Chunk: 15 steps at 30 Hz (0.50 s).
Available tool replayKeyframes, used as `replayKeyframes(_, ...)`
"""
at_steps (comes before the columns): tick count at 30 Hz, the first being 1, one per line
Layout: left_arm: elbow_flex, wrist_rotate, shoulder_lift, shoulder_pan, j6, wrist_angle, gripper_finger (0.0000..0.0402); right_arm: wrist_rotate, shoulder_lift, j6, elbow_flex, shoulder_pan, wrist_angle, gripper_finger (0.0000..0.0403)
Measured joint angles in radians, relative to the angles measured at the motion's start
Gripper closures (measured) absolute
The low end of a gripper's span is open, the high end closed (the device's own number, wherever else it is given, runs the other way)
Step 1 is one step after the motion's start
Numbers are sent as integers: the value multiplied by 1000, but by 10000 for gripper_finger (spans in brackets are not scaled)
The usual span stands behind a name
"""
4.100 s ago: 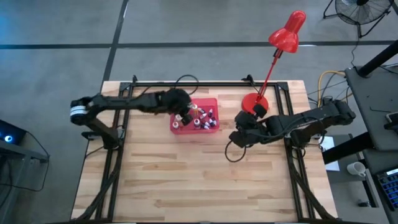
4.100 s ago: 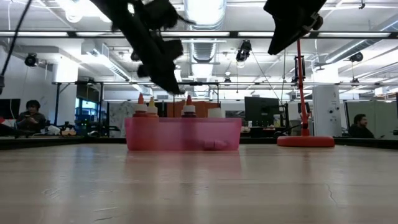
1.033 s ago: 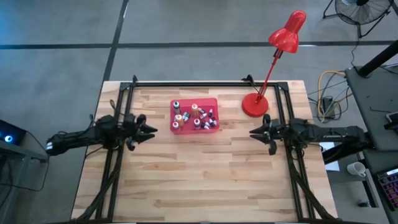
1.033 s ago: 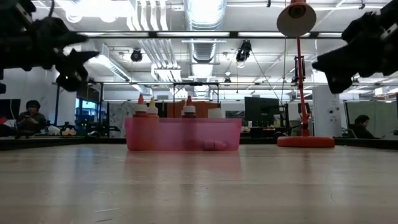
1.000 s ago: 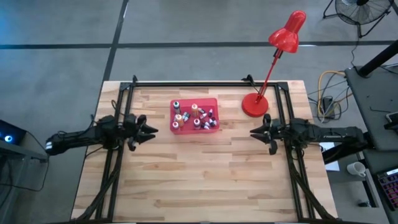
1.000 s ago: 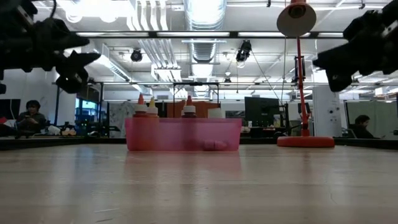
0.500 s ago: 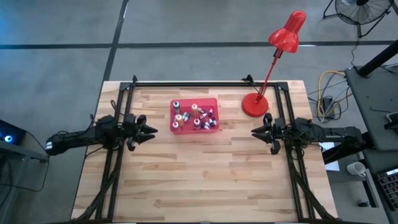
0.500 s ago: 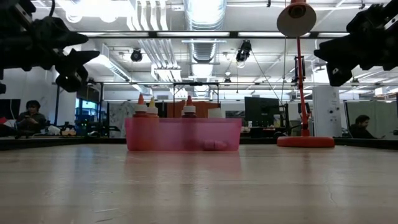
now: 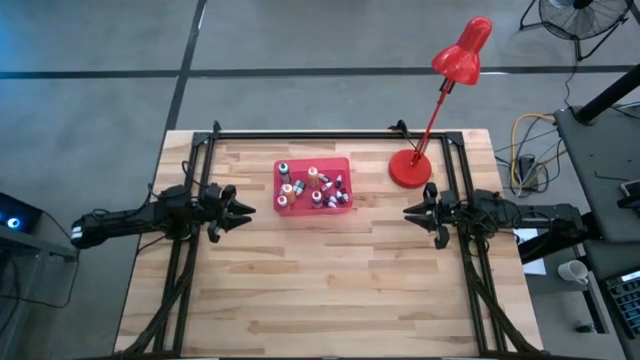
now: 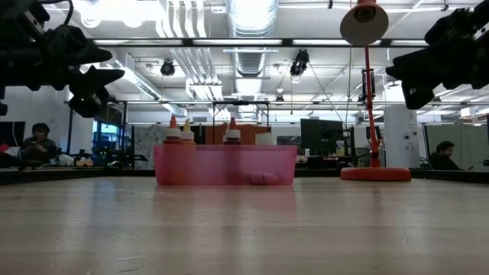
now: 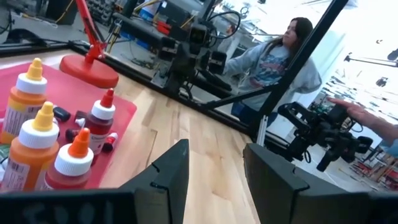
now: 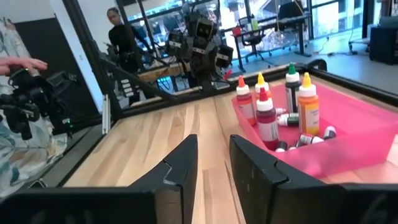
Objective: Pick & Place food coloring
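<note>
Bottles (image 9: 314, 189) fill the red tray (image 9: 344, 164); both grippers hover apart, empty.

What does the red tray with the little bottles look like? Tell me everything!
The red tray is a shallow rectangular box that looks like see-through pinkish-red plastic. It sits flat on the wooden table, between the two arms, toward the far edge, left of the red lamp. Inside are small food coloring bottles: some stand upright, some lie on its floor. Neither gripper touches it.
</note>
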Motion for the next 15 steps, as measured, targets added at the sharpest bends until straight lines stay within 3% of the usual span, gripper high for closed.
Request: replayKeyframes(15, 2, 1, -5, 0, 0, 4, 275, 0, -7, 0, 0, 0, 1, 334)
